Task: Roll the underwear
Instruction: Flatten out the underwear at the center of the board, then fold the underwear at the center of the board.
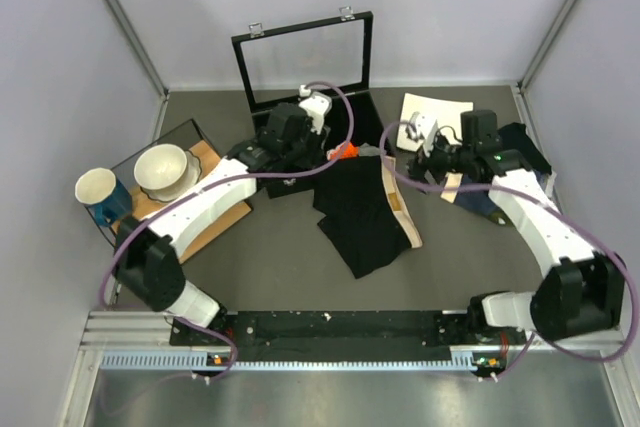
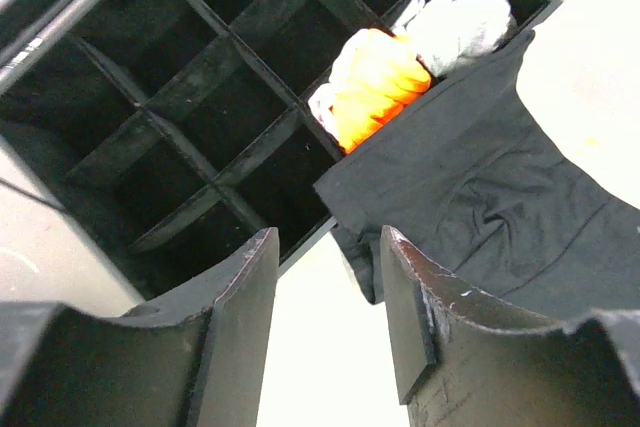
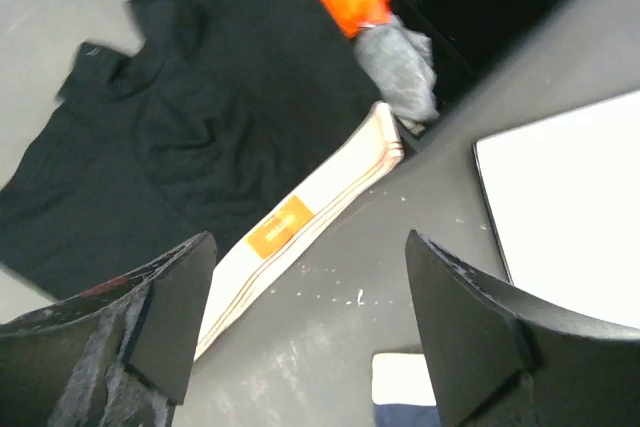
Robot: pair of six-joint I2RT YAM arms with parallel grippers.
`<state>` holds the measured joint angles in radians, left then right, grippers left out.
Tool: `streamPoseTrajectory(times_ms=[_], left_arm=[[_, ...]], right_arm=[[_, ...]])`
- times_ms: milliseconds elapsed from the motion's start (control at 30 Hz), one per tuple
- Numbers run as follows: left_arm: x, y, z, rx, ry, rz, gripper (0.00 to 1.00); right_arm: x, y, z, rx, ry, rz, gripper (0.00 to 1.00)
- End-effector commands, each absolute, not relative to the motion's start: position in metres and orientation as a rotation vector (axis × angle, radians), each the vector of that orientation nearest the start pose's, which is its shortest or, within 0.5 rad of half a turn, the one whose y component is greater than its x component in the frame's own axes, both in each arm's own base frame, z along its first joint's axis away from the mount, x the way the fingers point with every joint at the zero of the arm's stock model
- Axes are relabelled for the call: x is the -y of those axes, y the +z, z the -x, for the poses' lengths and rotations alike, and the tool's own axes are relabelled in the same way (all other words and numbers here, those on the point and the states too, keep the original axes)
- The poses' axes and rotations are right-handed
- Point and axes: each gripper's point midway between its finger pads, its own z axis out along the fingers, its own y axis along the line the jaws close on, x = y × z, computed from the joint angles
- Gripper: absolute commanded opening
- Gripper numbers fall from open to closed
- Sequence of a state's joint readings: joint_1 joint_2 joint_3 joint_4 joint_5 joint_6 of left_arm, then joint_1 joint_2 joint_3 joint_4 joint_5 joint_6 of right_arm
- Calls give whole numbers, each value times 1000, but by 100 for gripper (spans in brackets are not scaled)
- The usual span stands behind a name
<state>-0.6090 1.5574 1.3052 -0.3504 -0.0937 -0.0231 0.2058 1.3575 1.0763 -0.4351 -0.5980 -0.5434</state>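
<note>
The black underwear (image 1: pixel 360 212) lies spread flat on the table in the middle, its pale tan waistband (image 1: pixel 400 205) along the right edge. My left gripper (image 1: pixel 328 155) hangs over its far left corner, next to the organizer box. In the left wrist view this gripper (image 2: pixel 330 239) is open with bright table and a dark corner of the underwear between the fingers, and the rest of the underwear (image 2: pixel 500 207) lies just beyond the right finger. My right gripper (image 1: pixel 425 160) stands off the waistband's far end. In the right wrist view it (image 3: pixel 310 242) is wide open and empty above the waistband (image 3: pixel 300 217) and its orange label.
A black compartment box (image 1: pixel 300 162) with a raised lid (image 1: pixel 305 47) stands behind the underwear. It holds an orange cloth roll (image 2: pixel 375 87) and a pale grey roll (image 2: pixel 455 27). A white plate (image 1: pixel 432 112) and a navy garment (image 1: pixel 520 147) lie at right. A bowl (image 1: pixel 162 169) and a mug (image 1: pixel 98 189) stand at left.
</note>
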Motion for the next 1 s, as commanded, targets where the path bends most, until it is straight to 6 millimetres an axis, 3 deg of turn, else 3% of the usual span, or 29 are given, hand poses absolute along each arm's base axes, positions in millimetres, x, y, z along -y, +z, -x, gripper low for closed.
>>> streamPoseTrajectory(times_ms=[0, 33, 67, 133, 200, 233, 267, 333, 367, 533, 667, 833, 967], left_arm=[[231, 268, -352, -1958, -337, -552, 52], [233, 268, -342, -1947, -380, -590, 52], [250, 265, -312, -1916, -558, -704, 52], [263, 256, -281, -1895, -700, -784, 49], [268, 230, -254, -1906, -742, -820, 48], [283, 220, -231, -1906, -775, -872, 48], [285, 200, -218, -1918, -787, -883, 48], [298, 179, -196, -1953, -848, -863, 48], [296, 154, -188, -2009, -854, -857, 48], [327, 134, -176, -2020, -927, -815, 49], [351, 115, -182, -2074, -882, -843, 50], [362, 89, -182, -2166, -846, -861, 50], [360, 62, -167, -2278, -850, -880, 46]], right_arm=[[-153, 166, -251, -1640, 562, 1603, 80], [-147, 144, -233, -1633, 577, 1675, 84], [-142, 137, -227, -1548, 507, 1770, 86], [-133, 106, -208, -1529, 501, 1859, 86], [-130, 92, -202, -1431, 463, 1952, 86], [-128, 80, -195, -1424, 475, 1975, 85], [-129, 77, -196, -1410, 479, 1975, 84], [-132, 68, -200, -1415, 487, 1949, 80], [-134, 65, -201, -1414, 487, 1944, 79], [-137, 50, -215, -1417, 424, 1936, 75], [-140, 41, -219, -1419, 388, 1958, 68], [-138, 31, -217, -1440, 377, 1983, 53], [-134, 27, -215, -1435, 357, 1999, 45]])
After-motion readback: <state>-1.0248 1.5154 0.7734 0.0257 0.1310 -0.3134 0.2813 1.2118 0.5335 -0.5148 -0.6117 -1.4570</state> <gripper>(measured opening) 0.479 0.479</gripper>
